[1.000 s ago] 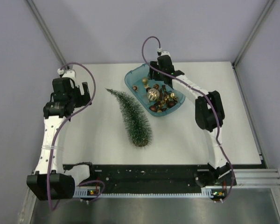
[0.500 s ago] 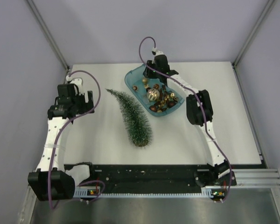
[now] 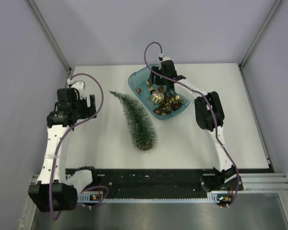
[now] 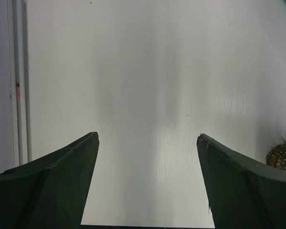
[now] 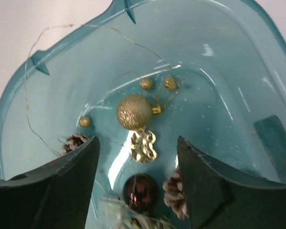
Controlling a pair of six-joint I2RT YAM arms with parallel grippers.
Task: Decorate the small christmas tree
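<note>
Locate small christmas tree (image 3: 137,120) flat on tabletop (image 3: 101,143), just left of tray (image 3: 132,82); tip far-left, base near. Note R gripper (image 5: 137,143) over tray: jaws apart, empty. Use L gripper (image 4: 148,136), farther left of tray: wide open, empty, nearer tree.

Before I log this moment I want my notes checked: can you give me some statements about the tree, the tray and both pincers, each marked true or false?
1. The small christmas tree lies on its side on the table. True.
2. The left pincer grips the tree's base. False: it is open over bare table, holding nothing.
3. The right pincer hangs open over the teal tray. True.
4. Ornaments hang on the tree. False: the tree looks bare; the ornaments lie in the tray.
</note>
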